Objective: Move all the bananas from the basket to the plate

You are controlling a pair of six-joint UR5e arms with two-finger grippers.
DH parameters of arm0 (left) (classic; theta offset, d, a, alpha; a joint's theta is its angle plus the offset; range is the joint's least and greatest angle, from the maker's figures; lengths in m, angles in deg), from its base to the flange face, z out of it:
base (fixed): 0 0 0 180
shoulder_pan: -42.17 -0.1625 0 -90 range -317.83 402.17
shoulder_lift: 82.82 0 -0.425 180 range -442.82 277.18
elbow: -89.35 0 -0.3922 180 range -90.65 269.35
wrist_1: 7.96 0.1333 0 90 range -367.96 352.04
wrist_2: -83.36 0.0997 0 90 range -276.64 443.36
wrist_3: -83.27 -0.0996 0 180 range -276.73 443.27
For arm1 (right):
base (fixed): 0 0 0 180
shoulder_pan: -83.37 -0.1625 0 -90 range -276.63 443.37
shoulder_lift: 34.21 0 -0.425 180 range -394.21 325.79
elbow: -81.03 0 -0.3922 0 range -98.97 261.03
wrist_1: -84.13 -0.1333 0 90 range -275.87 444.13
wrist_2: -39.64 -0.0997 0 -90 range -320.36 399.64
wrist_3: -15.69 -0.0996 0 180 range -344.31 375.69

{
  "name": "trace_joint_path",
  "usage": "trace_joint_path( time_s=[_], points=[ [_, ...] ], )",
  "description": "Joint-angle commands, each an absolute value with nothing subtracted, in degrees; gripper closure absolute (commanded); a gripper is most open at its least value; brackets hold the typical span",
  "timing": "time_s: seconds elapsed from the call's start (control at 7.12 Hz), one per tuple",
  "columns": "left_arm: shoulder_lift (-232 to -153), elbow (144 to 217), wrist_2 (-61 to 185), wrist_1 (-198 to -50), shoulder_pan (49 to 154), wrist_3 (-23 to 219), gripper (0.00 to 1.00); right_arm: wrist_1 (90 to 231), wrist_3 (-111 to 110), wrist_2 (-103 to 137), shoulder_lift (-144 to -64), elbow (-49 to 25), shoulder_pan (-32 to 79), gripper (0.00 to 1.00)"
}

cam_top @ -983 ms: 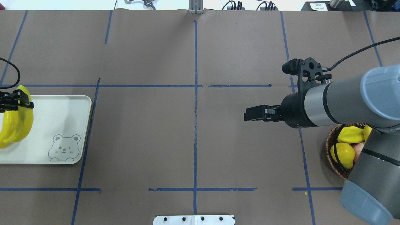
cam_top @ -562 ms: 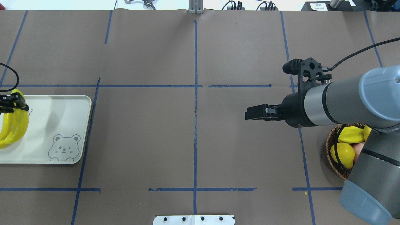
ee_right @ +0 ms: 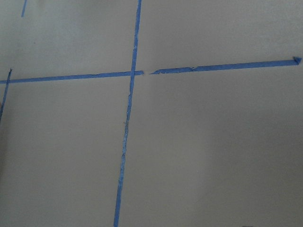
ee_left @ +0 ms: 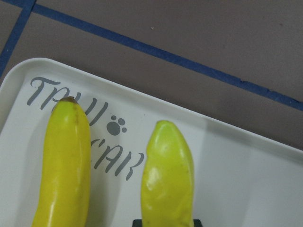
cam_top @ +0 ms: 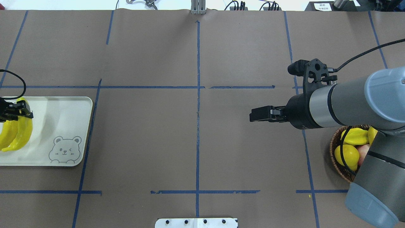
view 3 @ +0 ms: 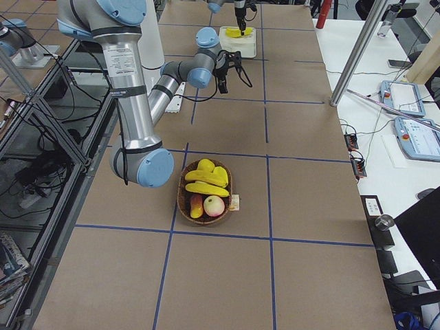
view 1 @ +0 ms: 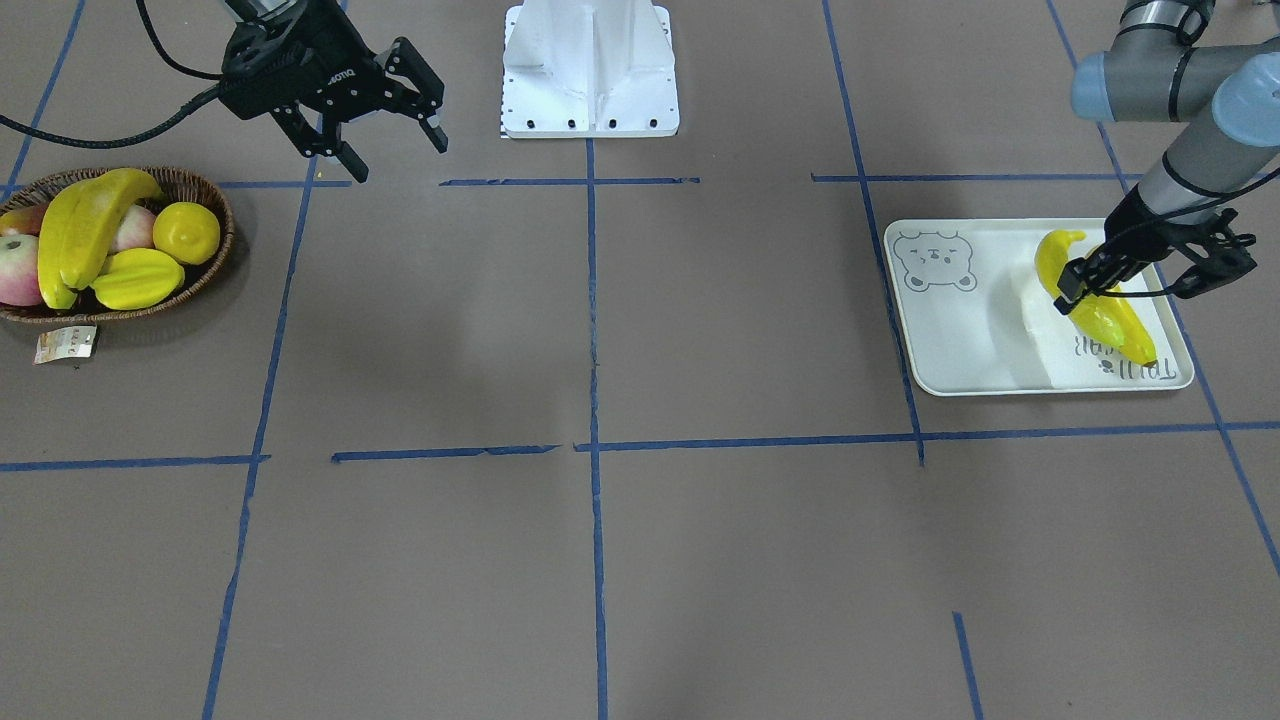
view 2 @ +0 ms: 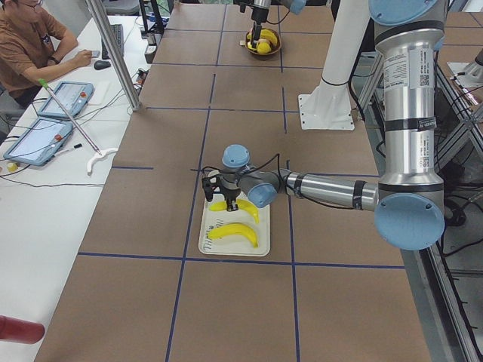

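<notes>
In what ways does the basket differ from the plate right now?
The basket is oval, dark woven wicker; the plate is rectangular, smooth, pale, with a printed bear. The basket holds mixed fruit, including bananas; the plate holds only one banana. The left gripper hangs over the plate; the right gripper is not above the basket. Only the left one carries a banana.

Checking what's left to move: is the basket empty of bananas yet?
No. In the front-facing view two bananas still lie in the basket among other fruit; one more lies on the plate, and the left gripper holds another.
</notes>
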State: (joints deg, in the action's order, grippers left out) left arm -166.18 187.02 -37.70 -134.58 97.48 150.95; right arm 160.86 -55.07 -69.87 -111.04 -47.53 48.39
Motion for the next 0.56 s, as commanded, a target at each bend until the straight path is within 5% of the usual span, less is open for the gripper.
trace_joint_path(
  time_s=[0.0,0.28,0.42],
  points=[
    [-165.5,186.9,-37.6,-134.6,96.9,150.6,0.58,160.9,-55.1,-69.9,-111.1,-47.4,48.0,0.0],
    [-165.1,186.4,-37.5,-134.6,96.9,150.5,0.56,160.9,-55.1,-69.9,-111.0,-47.5,48.0,0.0],
    [-165.1,186.2,-37.0,-134.7,96.9,150.5,0.02,160.9,-55.1,-69.9,-111.0,-47.5,48.0,0.0]
  ],
)
